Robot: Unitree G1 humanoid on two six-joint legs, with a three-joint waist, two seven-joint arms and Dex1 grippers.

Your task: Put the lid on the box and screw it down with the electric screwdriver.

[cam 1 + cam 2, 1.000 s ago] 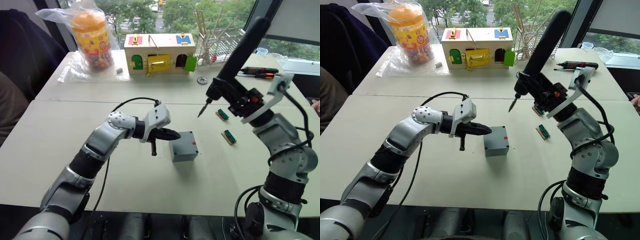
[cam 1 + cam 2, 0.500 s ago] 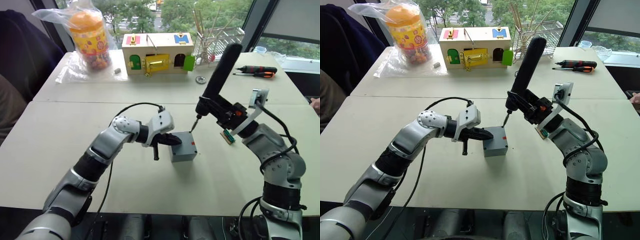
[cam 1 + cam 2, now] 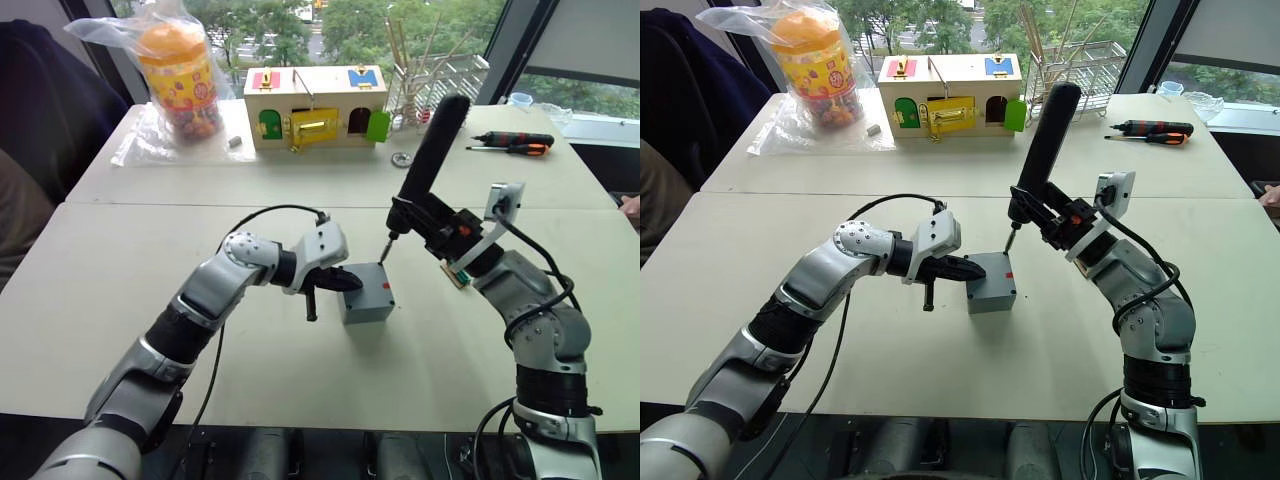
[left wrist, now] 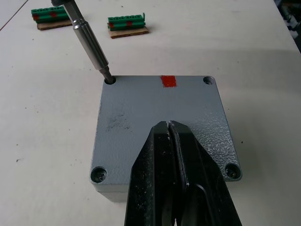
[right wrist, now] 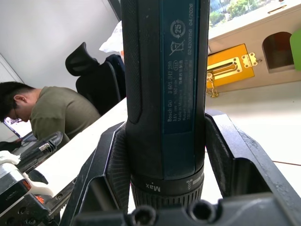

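On the small grey plastic box [image 3: 366, 294], in front of the wooden box with coloured doors [image 3: 318, 106], the flat grey lid [image 4: 160, 125] already sits. The left gripper [image 4: 169, 155], pinched closed, presses it. The right gripper [image 5: 164, 188] clamps the dark blue-black electric screwdriver [image 3: 1040, 150], bit in one corner hole; seemingly the other three corners remain.

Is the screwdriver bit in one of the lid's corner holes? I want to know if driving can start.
Yes: in the left wrist view the electric screwdriver has its bit tip in a corner screw hole of the lid.

Bright, even window daylight; soft shadows, sharp focus throughout.
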